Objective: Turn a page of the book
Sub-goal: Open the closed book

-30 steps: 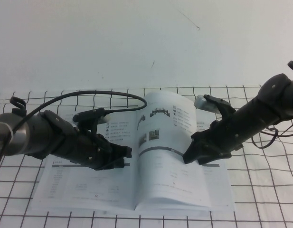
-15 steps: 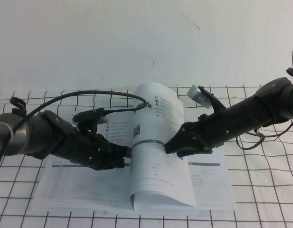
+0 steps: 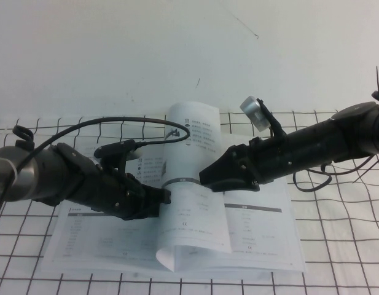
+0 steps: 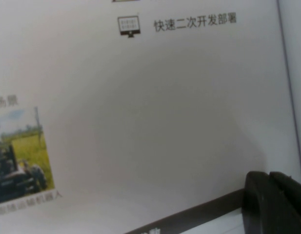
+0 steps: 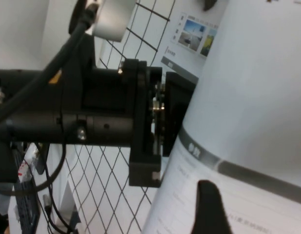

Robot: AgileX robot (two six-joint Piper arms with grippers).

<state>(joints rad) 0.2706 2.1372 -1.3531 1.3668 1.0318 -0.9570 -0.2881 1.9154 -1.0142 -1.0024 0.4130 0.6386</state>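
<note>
The book [image 3: 263, 239] lies open on the gridded mat. The page [image 3: 195, 215] stands lifted above the spine and curls toward the left half. My right gripper [image 3: 206, 176] reaches in from the right and presses against the page's right face near its grey bar, jaws open. In the right wrist view one dark fingertip [image 5: 209, 209] lies on the curved page [image 5: 248, 97]. My left gripper [image 3: 160, 200] is shut and rests on the left-hand page beside the spine. In the left wrist view its closed fingers [image 4: 272, 200] sit on a dark grey bar of the printed page [image 4: 140, 122].
A white mat with black grid lines [image 3: 336, 246] covers the table under the book. A black cable [image 3: 128, 121] arches above the left arm. The left arm's body [image 5: 91, 117] lies just left of the lifted page. A plain white surface [image 3: 177, 55] lies beyond.
My right gripper has moved left, pushing the lifted page from over the right half past the spine, so it now curls toward the left. The left arm has stayed put.
</note>
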